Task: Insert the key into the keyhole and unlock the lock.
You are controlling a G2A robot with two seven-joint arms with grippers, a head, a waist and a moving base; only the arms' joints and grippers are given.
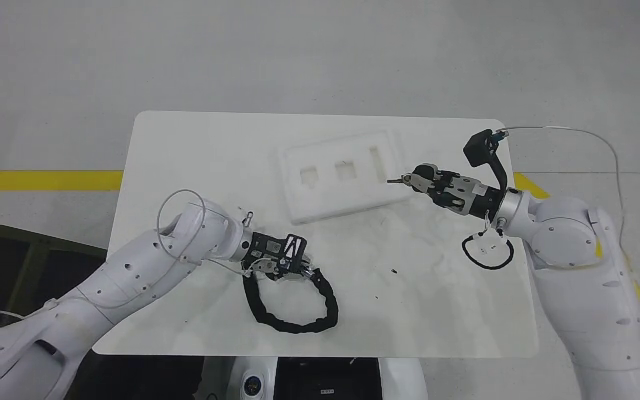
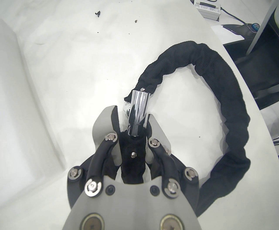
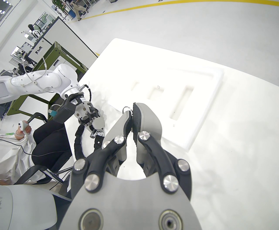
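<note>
A black fabric-sleeved chain lock (image 1: pixel 292 312) lies looped near the table's front edge. My left gripper (image 1: pixel 291 252) is closing on the sleeved end of the lock (image 2: pixel 133 156), just behind its chrome cylinder (image 2: pixel 138 113), which sticks out past the fingertips. The rest of the chain (image 2: pixel 231 113) curves away over the table. My right gripper (image 1: pixel 408 181) hovers above the table at the right end of the foam tray, shut on the small key (image 1: pixel 394 182). A metal loop of the key (image 3: pixel 126 108) peeks out beside the closed pads (image 3: pixel 135 117). The lock's cylinder (image 3: pixel 94 133) points towards it.
A white foam tray (image 1: pixel 345 175) with three rectangular recesses lies at the table's back middle, between the two arms. The white table (image 1: pixel 420 300) ends close in front of the chain. A few dark specks (image 2: pixel 97 13) lie on the surface.
</note>
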